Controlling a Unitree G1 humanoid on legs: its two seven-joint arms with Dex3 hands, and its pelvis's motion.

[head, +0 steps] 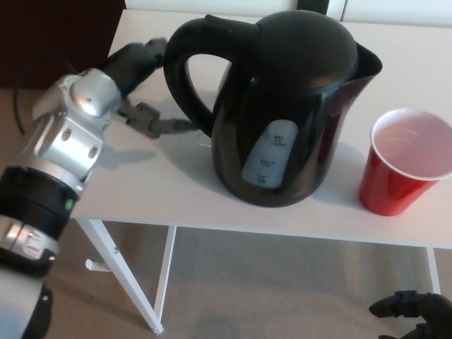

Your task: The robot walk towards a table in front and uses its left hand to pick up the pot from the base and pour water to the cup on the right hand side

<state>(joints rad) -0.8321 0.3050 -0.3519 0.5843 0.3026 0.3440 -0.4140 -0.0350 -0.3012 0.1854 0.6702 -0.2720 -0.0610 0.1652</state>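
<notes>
The left hand (145,85) lies low over the white tabletop (176,191), just outside the handle (185,74) of the black pot (289,106), its fingers (152,121) spread and clasping nothing. The pot stands upright immediately to the hand's right, its handle loop facing the hand and its spout turned away toward the red cup (406,162), which sits farther right, close to the pot but apart from it. No separate base can be made out under the pot.

The pot looks rigid and smooth-shelled, likely slippery on the body, and probably heavy if the water gauge (272,152) marks a real fill. The sound hold is therefore the handle, fingers passed through the loop near its upper part. The cup looks thin and light, easily knocked over.

Of the right hand (413,311), only dark fingers show at the bottom edge, below the tabletop; whether it is clenched cannot be told.
</notes>
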